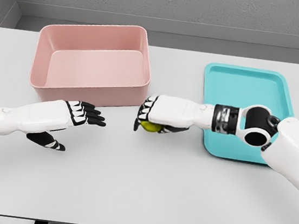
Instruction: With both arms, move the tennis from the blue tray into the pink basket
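So the right hand (157, 114) is gripping the tennis ball (150, 126), fingers curled over it, holding it just in front of the pink basket (93, 61), clear of the blue tray (245, 110). The left hand (78, 115) is waiting nearby, fingers spread, holding nothing. Handover and drop into the basket look like what's left.

A: Left robot hand (78, 115)?
B: Arm in from 9 o'clock, palm side-on, fingers straight, thumb dropped toward 6.
A: Right robot hand (154, 115)?
B: Arm from 3 o'clock, wrist level, fingers curled under, gripping.
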